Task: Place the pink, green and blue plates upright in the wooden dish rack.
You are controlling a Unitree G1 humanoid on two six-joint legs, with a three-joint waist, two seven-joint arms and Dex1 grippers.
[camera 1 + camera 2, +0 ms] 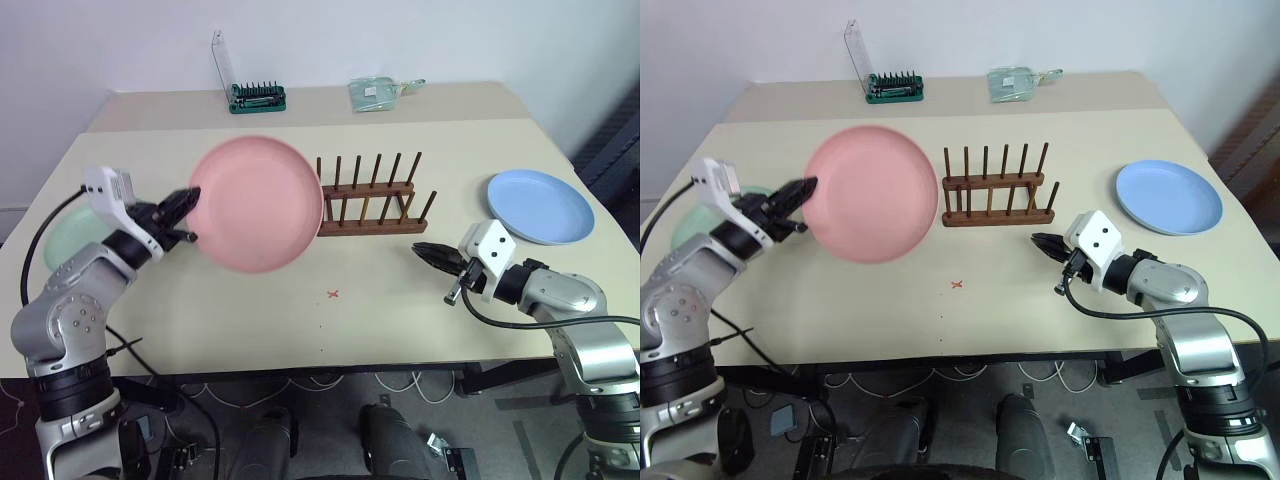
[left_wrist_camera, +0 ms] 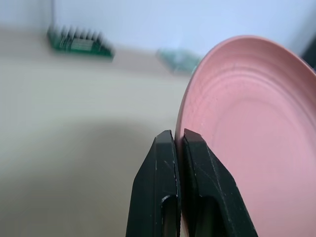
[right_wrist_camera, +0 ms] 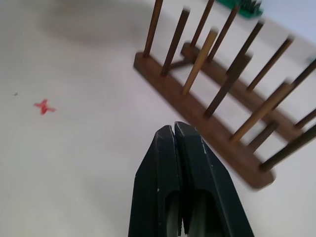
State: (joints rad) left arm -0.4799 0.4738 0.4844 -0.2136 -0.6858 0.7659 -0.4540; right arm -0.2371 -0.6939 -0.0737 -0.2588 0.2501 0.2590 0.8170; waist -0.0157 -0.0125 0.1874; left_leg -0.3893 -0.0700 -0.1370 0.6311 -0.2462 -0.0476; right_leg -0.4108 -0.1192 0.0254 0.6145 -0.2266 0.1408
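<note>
My left gripper (image 1: 192, 206) is shut on the left rim of the pink plate (image 1: 258, 204), which hangs tilted up above the table, left of the wooden dish rack (image 1: 368, 208). In the left wrist view the two fingers (image 2: 165, 163) pinch the pink plate's (image 2: 252, 143) edge. The rack stands with nothing between its pegs. The green plate (image 1: 66, 240) lies flat at the table's left edge, mostly hidden behind my left arm. At the right edge of the table the blue plate (image 1: 540, 205) lies flat. My right gripper (image 1: 424, 250) is shut with nothing in it, hovering just right of and in front of the rack (image 3: 217, 98).
A green tool holder with a clear lid (image 1: 256, 96) and a clear plastic packet (image 1: 376, 92) sit on the second table behind. A small red cross (image 1: 333, 294) marks the tabletop in front of the rack. A black cable (image 1: 40, 240) loops by my left arm.
</note>
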